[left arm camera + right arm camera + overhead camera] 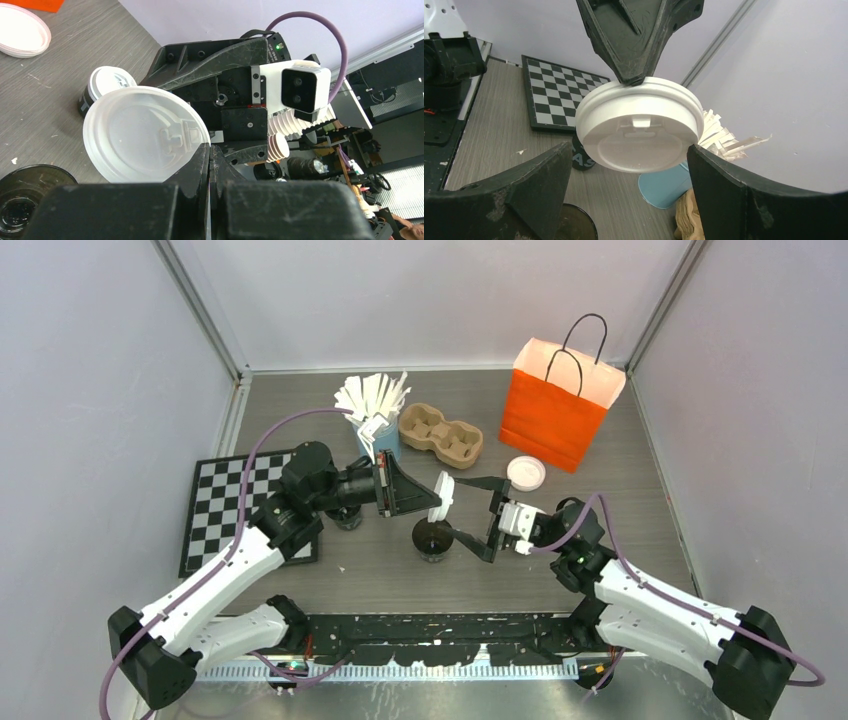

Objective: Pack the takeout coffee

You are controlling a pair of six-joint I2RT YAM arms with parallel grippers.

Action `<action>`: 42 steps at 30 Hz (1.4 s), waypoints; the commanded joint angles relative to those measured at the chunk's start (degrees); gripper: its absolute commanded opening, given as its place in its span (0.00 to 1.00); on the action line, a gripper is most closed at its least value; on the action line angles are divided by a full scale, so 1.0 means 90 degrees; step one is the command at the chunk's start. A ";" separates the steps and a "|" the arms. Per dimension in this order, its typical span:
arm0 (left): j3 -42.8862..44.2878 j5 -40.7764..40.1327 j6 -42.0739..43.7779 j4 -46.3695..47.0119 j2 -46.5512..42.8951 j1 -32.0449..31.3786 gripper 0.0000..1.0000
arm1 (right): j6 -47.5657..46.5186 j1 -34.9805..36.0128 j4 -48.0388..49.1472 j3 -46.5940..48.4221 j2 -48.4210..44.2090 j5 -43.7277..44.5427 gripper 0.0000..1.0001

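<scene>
Lidding is judged to be the step in hand. A white lid [639, 125] is pinched at its rim by the left gripper [209, 155], tilted above the open dark cup [433, 538]. The right gripper [630, 152] is spread wide around the lid, with no grip seen. Next, the lid must be levelled and centred on that cup. The open cup [347, 517] is stood beside the left arm, well apart from the orange bag [555, 415].

lid [445, 497] above cup [432, 538], bag [555, 415] behind right
</scene>
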 commanded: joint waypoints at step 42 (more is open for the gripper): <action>0.0036 -0.0338 0.0735 -0.0331 -0.0128 0.0032 0.00 | 0.0468 0.0116 0.0380 -0.0486 0.0098 0.0581 0.75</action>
